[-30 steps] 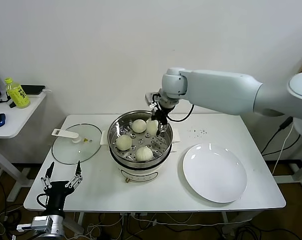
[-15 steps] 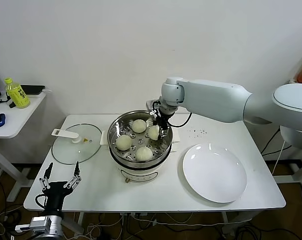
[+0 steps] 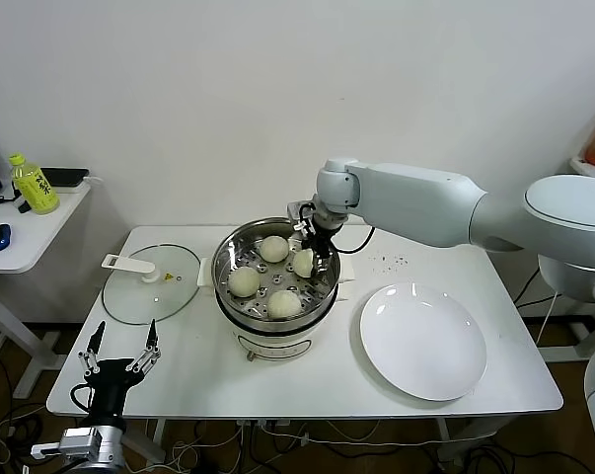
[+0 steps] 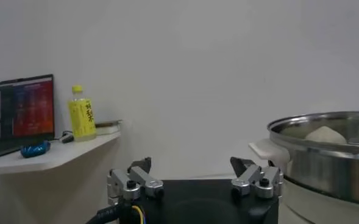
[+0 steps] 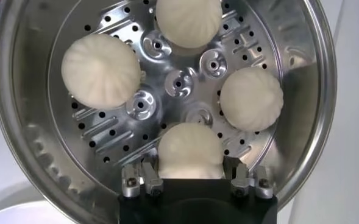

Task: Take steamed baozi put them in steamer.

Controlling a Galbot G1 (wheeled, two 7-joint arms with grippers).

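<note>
While you watch the head view, note the right gripper [image 3: 315, 249] reaching down into the steamer [image 3: 228, 259] at the tray's 2 o'clock side. Its fingers [image 5: 144, 177] straddle one steamed baozi [image 5: 190, 152] that sits on the perforated tray; you cannot tell from the wrist view whether they press it or stand just clear. Three more baozi rest on the tray: one at 12 o'clock [image 3: 273, 248], one at 9 o'clock [image 3: 243, 282], one at 6 o'clock [image 3: 284, 303]. All four lie apart from one another. At 3 o'clock of the steamer sits a white plate [image 3: 423, 341]; at 9 o'clock, a glass lid [image 3: 151, 282]. Your left gripper [image 3: 118, 357] hangs parked off the table's near left edge, fingers spread wide.
</note>
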